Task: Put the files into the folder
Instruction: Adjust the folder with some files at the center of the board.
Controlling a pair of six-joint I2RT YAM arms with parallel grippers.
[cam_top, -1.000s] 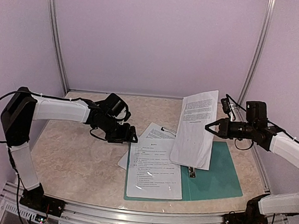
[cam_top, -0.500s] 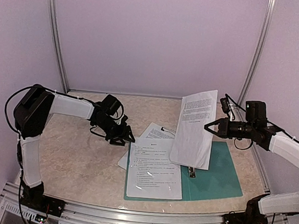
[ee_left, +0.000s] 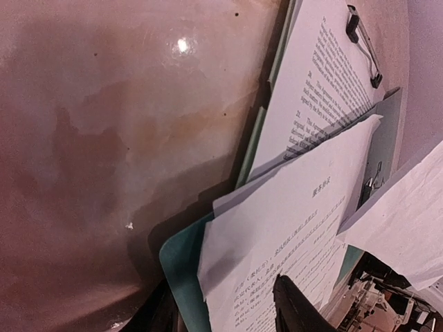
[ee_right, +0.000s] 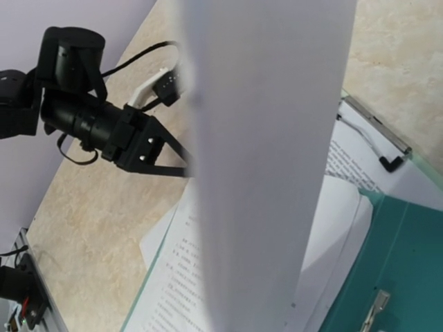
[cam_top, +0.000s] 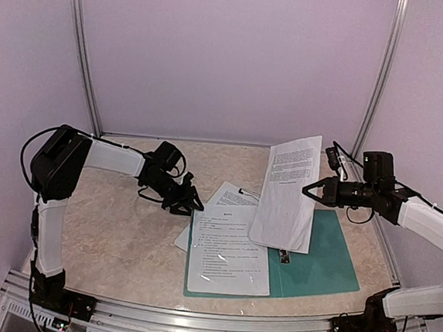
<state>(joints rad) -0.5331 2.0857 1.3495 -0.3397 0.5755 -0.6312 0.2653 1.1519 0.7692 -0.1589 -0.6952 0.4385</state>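
The dark teal folder lies open on the table. One printed file rests on its left half. Another file lies behind it, partly under it. My right gripper is shut on the right edge of a third file, held upright over the folder's spine; this sheet hides the fingers in the right wrist view. My left gripper is low at the folder's far left corner, jaws apart with that corner and the sheet's corner between them.
A pale green clipboard edge with a wire clip lies under the rear sheet. The folder's small metal clip sits at the spine. Purple walls close the table on three sides.
My left gripper has dropped and shifted slightly right onto the folder's far left corner, its jaws narrowing while the elbow swung inward. The right gripper and its sheet have barely moved.
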